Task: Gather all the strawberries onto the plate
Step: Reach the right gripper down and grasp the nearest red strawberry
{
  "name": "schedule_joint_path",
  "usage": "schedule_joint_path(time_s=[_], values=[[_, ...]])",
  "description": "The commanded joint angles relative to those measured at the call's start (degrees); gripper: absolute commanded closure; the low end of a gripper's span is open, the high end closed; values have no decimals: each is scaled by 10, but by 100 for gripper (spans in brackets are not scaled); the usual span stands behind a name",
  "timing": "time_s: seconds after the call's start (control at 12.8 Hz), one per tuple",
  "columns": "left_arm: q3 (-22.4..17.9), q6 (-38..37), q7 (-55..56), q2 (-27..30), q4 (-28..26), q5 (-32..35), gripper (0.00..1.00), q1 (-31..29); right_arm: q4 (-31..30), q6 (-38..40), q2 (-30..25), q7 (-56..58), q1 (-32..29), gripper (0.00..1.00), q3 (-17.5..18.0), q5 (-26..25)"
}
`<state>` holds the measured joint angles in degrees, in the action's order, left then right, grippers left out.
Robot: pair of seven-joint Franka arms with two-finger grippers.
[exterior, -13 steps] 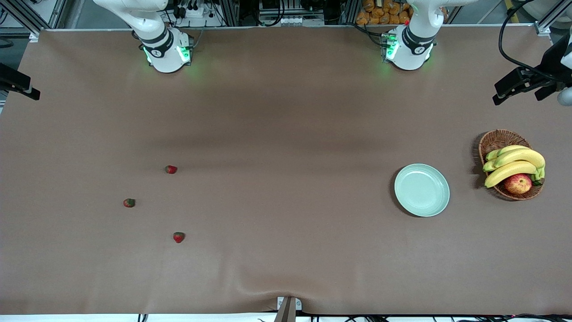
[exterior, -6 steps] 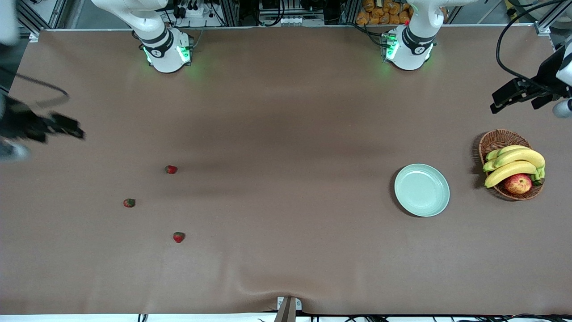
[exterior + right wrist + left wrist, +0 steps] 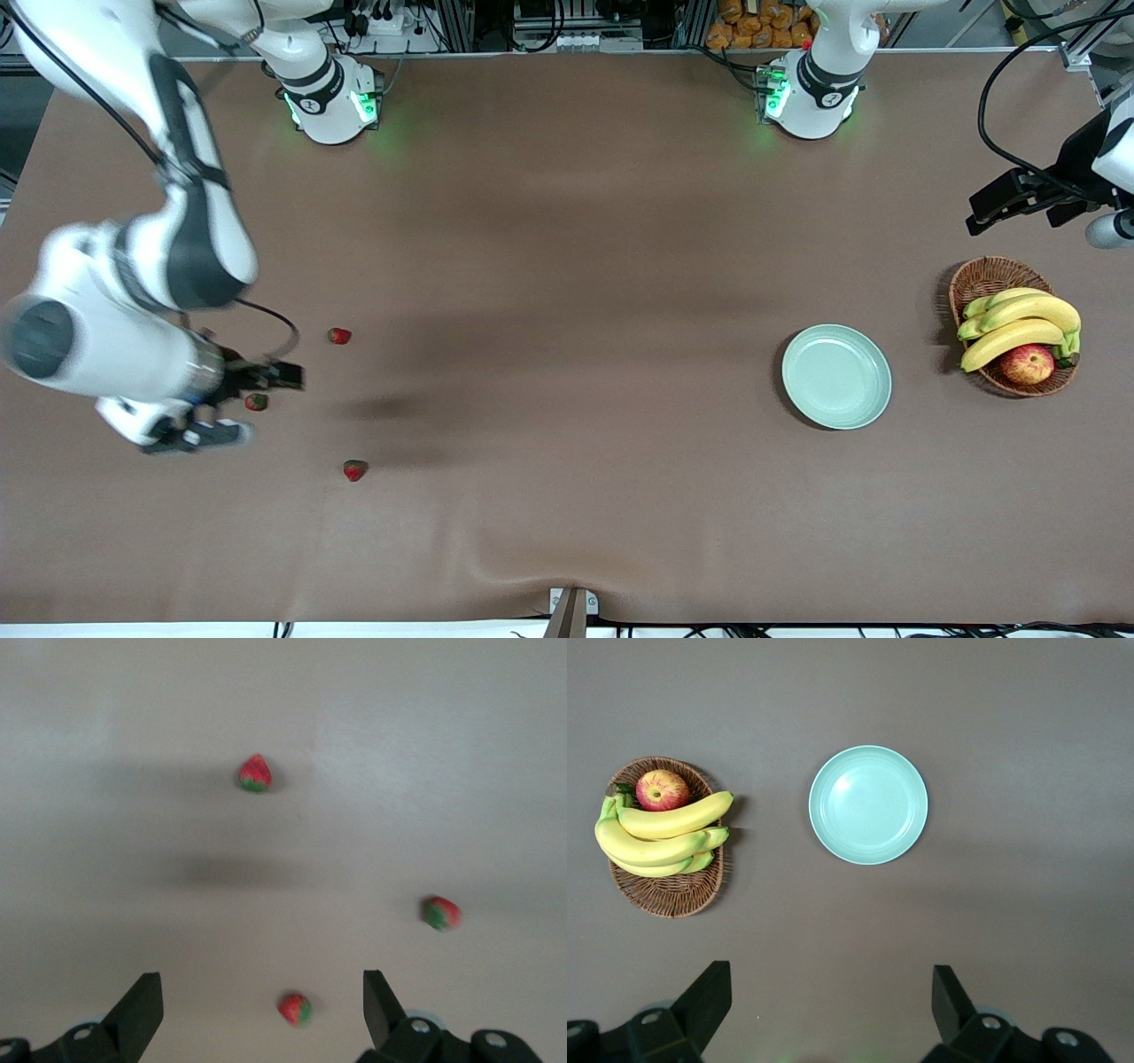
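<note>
Three strawberries lie toward the right arm's end of the table: one (image 3: 338, 336) farthest from the front camera, one (image 3: 256, 401) in the middle, one (image 3: 354, 470) nearest. My right gripper (image 3: 266, 405) hangs open high over the berries, and the farthest one shows between its fingers (image 3: 146, 1010), apart from both. The two other berries (image 3: 255, 773) (image 3: 441, 912) lie outside them. The mint-green plate (image 3: 836, 377) (image 3: 868, 804) holds nothing, toward the left arm's end. My left gripper (image 3: 1019, 208) (image 3: 831, 1001) hovers open and holds nothing, high above the table by the basket.
A wicker basket (image 3: 983, 276) (image 3: 669, 895) with bananas (image 3: 1019, 323) and an apple (image 3: 1028, 363) stands beside the plate at the left arm's end. The brown table cover (image 3: 567, 266) is bare between berries and plate, with a wrinkle near the front edge.
My right arm has swung in from the table's end, and its open gripper now stands high over the berries. The left gripper drifted slightly. Berries and plate have not moved.
</note>
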<state>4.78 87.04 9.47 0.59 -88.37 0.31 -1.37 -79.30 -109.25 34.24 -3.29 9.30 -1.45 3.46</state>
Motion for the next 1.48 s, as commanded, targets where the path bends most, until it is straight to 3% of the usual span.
schedule_joint_path(time_s=[0.0, 0.16, 0.47, 1.01, 1.09, 1.25, 1.4], values=[[-1, 3, -11, 6, -2, -7, 0, 1, 23, -94, 70, -61, 22, 0, -6, -2], [-1, 3, -11, 7, -2, -11, 0, -2, 24, -167, 103, -68, 22, 0, -7, -5], [-1, 3, -11, 6, -2, -11, 0, -4, 43, -231, 159, -126, 19, 0, -8, -6], [-2, 16, -11, 4, -6, -11, 0, -6, 45, -288, 197, -166, 26, 3, -9, -10], [-2, 16, -10, 4, -7, -11, 0, -6, 45, -288, 197, -164, 26, 25, -10, -11], [-2, 17, -11, 4, -12, -11, 0, -7, 45, -287, 196, -162, 26, 100, -9, -20], [-2, 24, -10, 4, -14, -11, 0, -6, 45, -287, 196, -160, 25, 100, -9, -31]])
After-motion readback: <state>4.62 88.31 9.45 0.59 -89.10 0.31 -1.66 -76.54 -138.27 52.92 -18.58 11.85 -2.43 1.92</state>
